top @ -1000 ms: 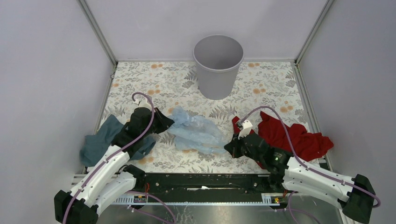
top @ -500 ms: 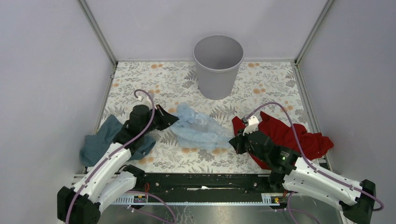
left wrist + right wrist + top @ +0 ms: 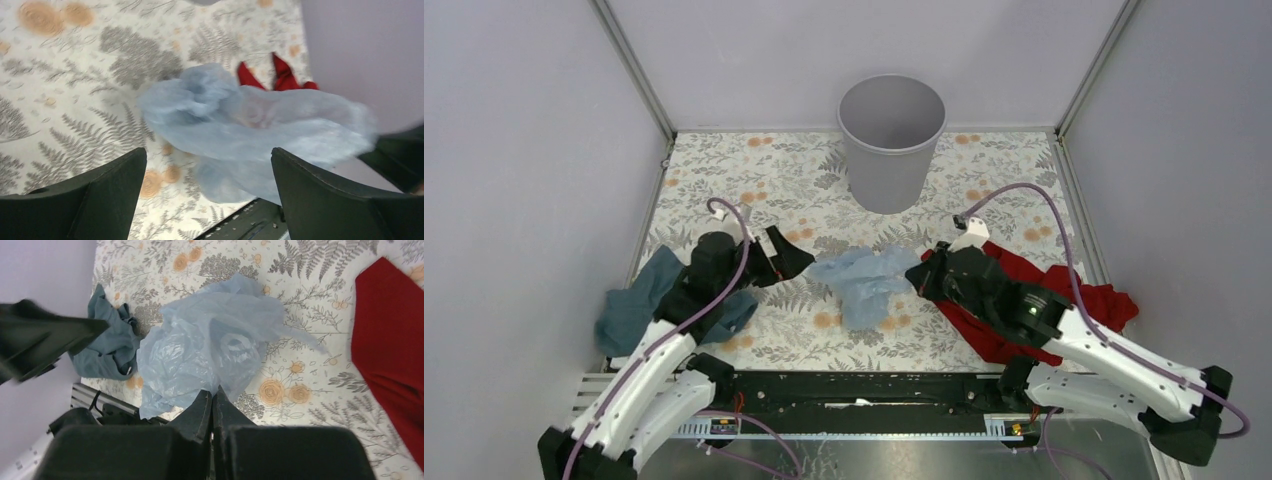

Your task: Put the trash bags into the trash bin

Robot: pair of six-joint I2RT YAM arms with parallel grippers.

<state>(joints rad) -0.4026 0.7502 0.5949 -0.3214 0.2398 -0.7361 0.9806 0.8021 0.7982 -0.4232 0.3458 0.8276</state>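
Here, the trash bin (image 3: pixel 891 150) stands upright at the far edge of the tabletop (image 3: pixel 754 180), its mouth facing up, well apart from everything else. Between it and the trash bag (image 3: pixel 862 283) you see a stretch of fern-and-flower print. A dark teal cloth (image 3: pixel 636 305) lies crumpled at the left, partly beneath the left arm. A red cloth (image 3: pixel 1079 300) lies spread at the right, partly beneath the right arm. Both cloths sit to either side of the bag and nearer to you than the bin.

The bag lies in the middle of the tabletop, between the two arms. Its long axis runs left to right across your view, roughly parallel to the near edge. One looser lobe sags toward the near edge. Its right end meets the right fingers (image 3: pixel 213 400), which are pressed together and clamped on a fold of the film. In the right wrist view the rest of the bag billows out ahead of them. Its left end points at the left fingers (image 3: pixel 792 262), which stand wide apart and hold nothing. In the left wrist view the bag shows in the gap between them, a little beyond the tips, with a corner of the red cloth behind it. Whether the bag's middle rests on the tabletop or hangs just above it cannot be told.
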